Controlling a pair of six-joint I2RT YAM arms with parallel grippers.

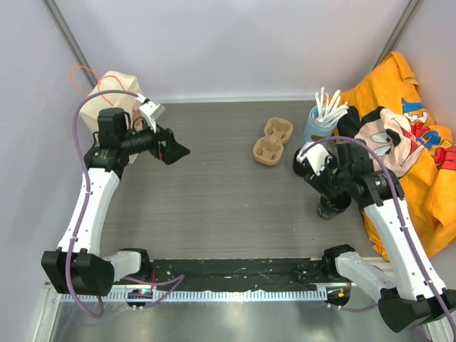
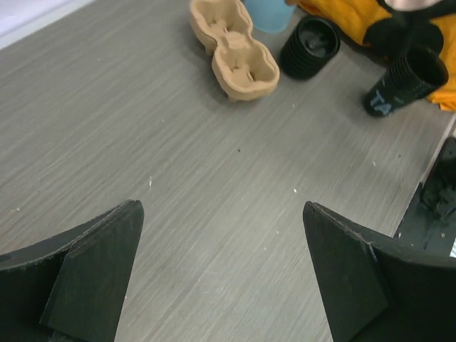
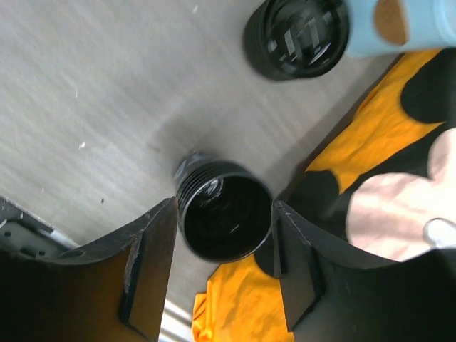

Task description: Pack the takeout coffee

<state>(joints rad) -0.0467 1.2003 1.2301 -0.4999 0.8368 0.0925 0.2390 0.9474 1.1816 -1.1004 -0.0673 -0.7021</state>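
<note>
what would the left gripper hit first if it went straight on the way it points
Likely the blue cup, beyond the carrier; the left gripper points nearly level towards it, though depth is unclear.

On the grey table [image 1: 214,206] sits a brown cardboard carrier [image 1: 273,141]. Just right of it stand a blue cup [image 1: 314,130] and a lidded black cup [image 2: 310,46]. Farther right are a small open black cup [image 3: 224,217] and an orange cloth [image 1: 417,192].

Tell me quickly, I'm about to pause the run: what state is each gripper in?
Left gripper: open, empty.
Right gripper: closed on the takeout coffee cup.
</note>
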